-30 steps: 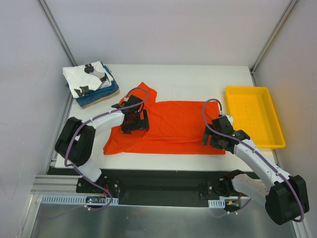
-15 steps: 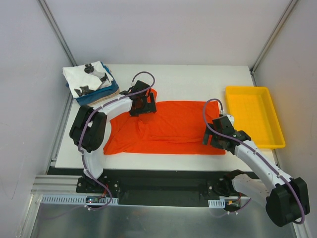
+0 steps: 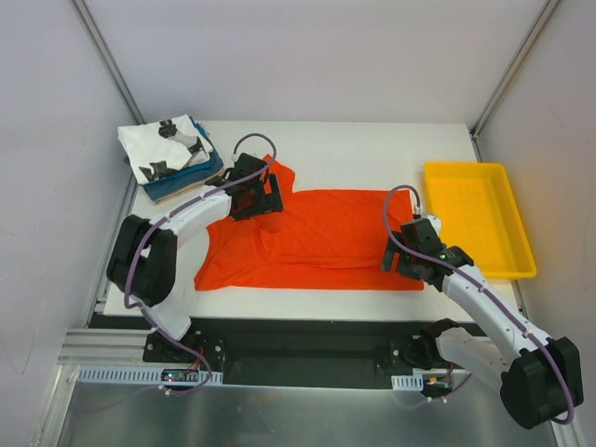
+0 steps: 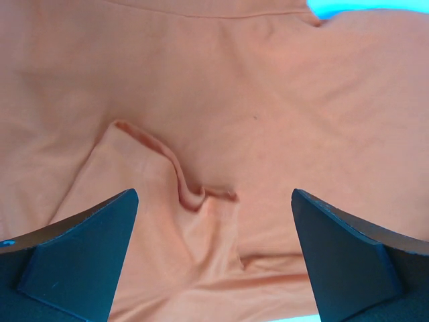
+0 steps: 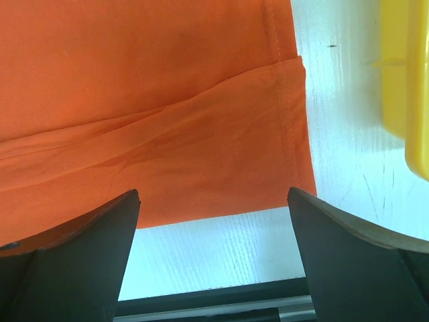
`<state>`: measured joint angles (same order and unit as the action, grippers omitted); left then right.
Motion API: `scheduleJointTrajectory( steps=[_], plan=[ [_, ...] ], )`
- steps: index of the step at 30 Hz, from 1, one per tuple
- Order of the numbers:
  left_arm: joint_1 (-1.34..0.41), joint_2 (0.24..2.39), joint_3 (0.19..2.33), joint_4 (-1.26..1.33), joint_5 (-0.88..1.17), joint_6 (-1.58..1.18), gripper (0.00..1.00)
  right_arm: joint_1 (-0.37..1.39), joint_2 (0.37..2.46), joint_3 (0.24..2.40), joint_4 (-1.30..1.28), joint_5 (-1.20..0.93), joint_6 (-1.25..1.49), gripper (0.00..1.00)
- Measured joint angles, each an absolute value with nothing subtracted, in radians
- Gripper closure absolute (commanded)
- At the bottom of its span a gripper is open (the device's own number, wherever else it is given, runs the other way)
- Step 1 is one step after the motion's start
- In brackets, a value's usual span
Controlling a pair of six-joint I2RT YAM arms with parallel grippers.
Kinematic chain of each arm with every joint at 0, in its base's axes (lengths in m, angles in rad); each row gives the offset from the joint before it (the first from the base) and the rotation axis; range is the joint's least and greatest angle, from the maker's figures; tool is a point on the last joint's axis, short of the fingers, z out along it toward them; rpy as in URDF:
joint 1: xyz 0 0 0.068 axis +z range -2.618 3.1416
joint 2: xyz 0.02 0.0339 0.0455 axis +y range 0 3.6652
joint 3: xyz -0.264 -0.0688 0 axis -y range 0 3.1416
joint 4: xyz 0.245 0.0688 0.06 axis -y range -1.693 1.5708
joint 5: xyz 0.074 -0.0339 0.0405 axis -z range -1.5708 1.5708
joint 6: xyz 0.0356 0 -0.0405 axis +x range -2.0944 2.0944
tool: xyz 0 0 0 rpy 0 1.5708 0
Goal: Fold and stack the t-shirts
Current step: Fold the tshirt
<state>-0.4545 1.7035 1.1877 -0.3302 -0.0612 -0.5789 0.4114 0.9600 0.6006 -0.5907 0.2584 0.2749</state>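
The orange-red t-shirt (image 3: 326, 237) lies spread flat across the middle of the table, with its left part rumpled. My left gripper (image 3: 253, 197) hovers open over its back-left sleeve area. In the left wrist view the cloth (image 4: 221, 100) fills the frame, and a raised fold (image 4: 179, 181) runs between the wide-apart fingers (image 4: 74, 258). My right gripper (image 3: 410, 256) is open above the shirt's near right corner (image 5: 288, 154), and nothing is between its fingers (image 5: 362, 261). A folded stack sits at the back left, with the white printed t-shirt (image 3: 166, 147) on top and a blue one (image 3: 203, 174) under it.
A shallow yellow tray (image 3: 477, 177) stands at the right, and its edge (image 5: 410, 87) is close to the right gripper. The table's near edge (image 5: 221, 295) lies just below the shirt's hem. Grey walls close in both sides.
The left gripper moved from the shirt's left middle toward the back, to the sleeve, and then shifted a little to the left. The cloth there looks more rumpled. The right arm stayed still.
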Motion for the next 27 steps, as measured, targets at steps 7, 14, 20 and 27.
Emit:
scheduleJointTrajectory(
  steps=[7,14,20,27],
  plan=[
    [-0.458,1.557,1.135,-0.326,-0.006,-0.582,0.16,0.411,0.960,0.601,-0.591,0.251,0.275,0.03],
    [-0.525,1.698,1.195,-0.373,0.019,-0.582,0.64,0.411,0.960,0.601,-0.591,0.250,0.275,0.03],
    [-0.564,1.854,1.309,-0.464,-0.051,-0.565,0.66,0.411,0.960,0.600,-0.591,0.253,0.272,0.03],
    [-0.585,1.941,1.383,-0.540,-0.134,-0.561,0.67,0.411,0.960,0.596,-0.589,0.255,0.267,0.03]
  ],
)
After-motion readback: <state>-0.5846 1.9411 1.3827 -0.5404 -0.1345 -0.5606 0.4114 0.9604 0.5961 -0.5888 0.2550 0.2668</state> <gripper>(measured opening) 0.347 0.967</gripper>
